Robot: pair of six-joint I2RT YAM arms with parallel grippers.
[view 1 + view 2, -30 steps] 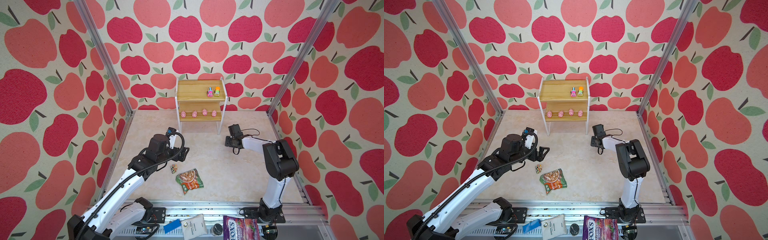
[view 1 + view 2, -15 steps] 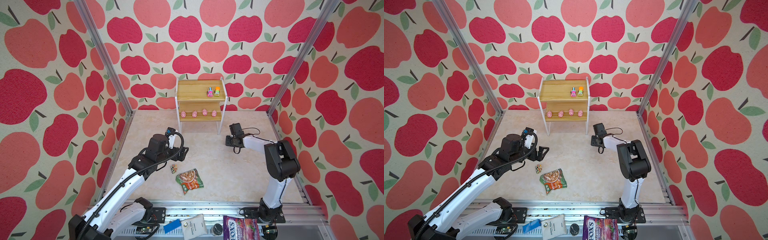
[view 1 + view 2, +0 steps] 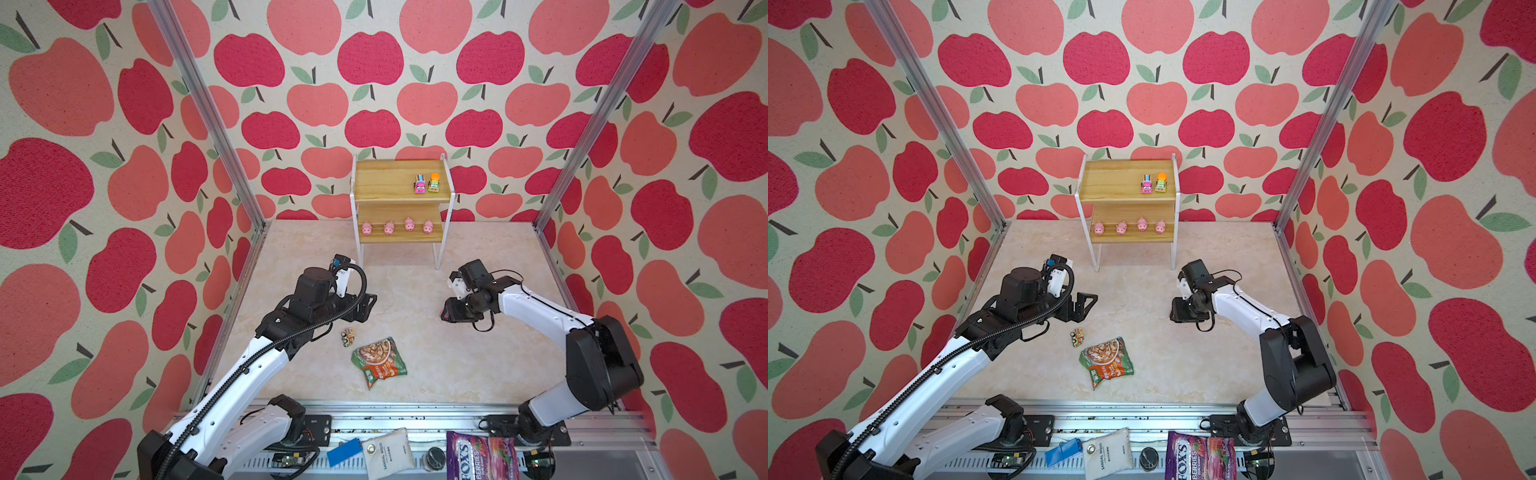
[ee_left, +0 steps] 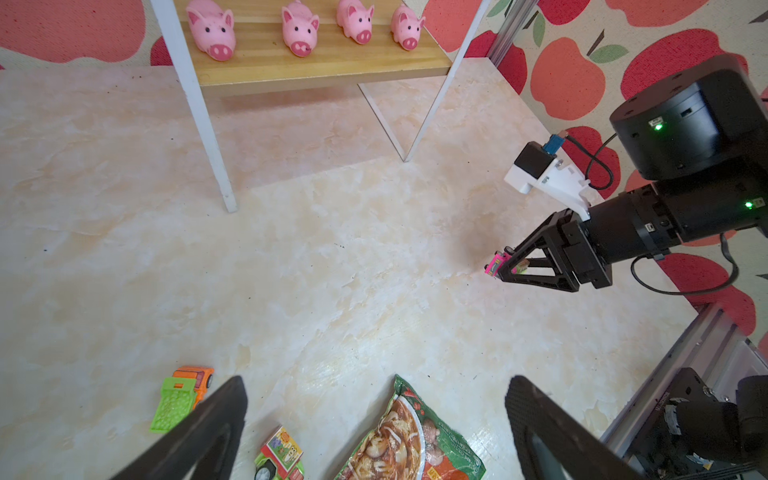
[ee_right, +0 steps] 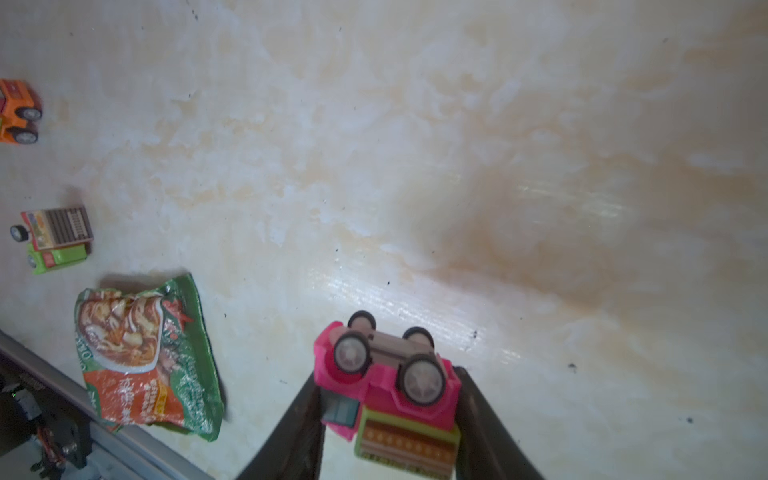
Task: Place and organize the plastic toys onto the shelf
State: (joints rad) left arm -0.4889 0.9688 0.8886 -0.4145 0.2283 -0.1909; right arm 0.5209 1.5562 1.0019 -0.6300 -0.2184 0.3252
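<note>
Right wrist shows pink truck (image 5: 386,374) inside end effector (image 5: 388,392)

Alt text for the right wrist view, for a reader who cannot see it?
The right hand grips a pink toy truck, wheels facing the camera, between its two dark fingers, against a pale marbled table. Off to one side lie a green-and-orange snack packet, a green truck and an orange truck cut off by the frame.
</note>
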